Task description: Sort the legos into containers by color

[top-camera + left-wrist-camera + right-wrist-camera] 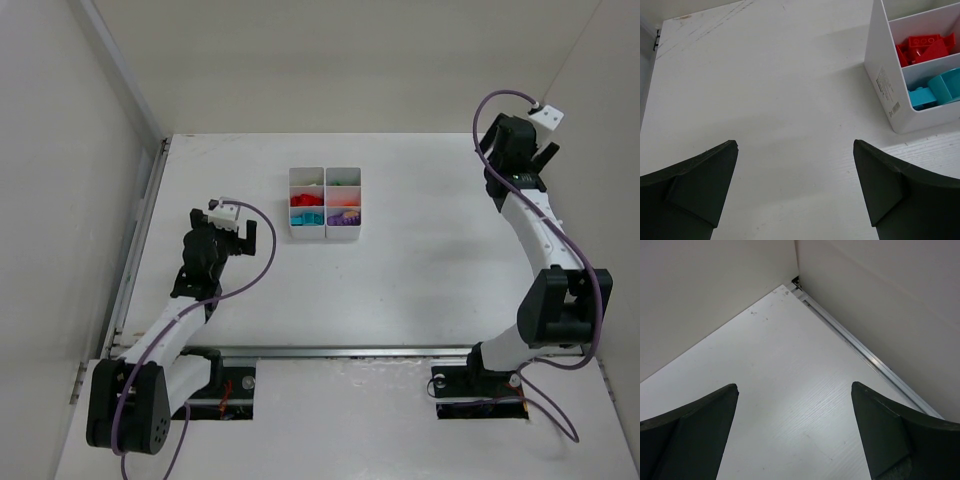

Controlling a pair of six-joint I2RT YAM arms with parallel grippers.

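Overall, white table (420, 280); pale walls (50, 200); containers (325, 236)

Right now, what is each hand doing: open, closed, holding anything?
Left hand: open, holding nothing.
Right hand: open, holding nothing.

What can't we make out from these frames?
- Top view: bricks in the box too small to count or tell shapes; far left compartment's contents unclear.
- Left wrist view: box cut off by the right edge; only red bricks and teal bricks show.
- Right wrist view: faces a corner of the table; box out of frame.
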